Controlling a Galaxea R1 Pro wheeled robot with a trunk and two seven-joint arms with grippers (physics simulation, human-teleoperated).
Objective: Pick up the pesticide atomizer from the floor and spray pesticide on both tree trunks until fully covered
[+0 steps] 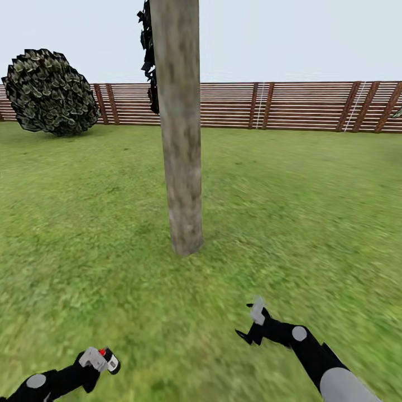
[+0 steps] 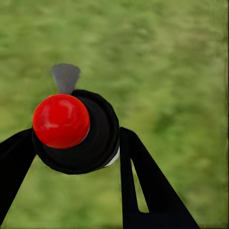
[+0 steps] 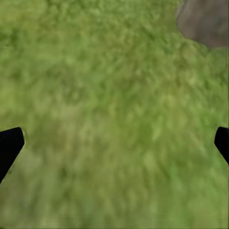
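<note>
A tree trunk (image 1: 181,139), thick and mottled beige-grey, rises straight out of the grass just ahead of me in the head view. The pesticide atomizer (image 1: 107,360) is a black bottle with a red cap (image 2: 61,120) and a grey nozzle (image 2: 65,76). My left gripper (image 1: 98,362) is shut on it low at the near left, black fingers (image 2: 143,186) on either side of the bottle. At the near right my right gripper (image 1: 249,324) stands open and holds nothing, its fingertips (image 3: 9,145) far apart over the grass. No white specks show on the trunk.
A brown slatted fence (image 1: 290,106) runs across the back of the lawn. A dark leafy bush (image 1: 50,92) sits at the far left. Dark foliage (image 1: 148,56) hangs behind the trunk. The grey-brown base of the trunk shows at the top right of the right wrist view.
</note>
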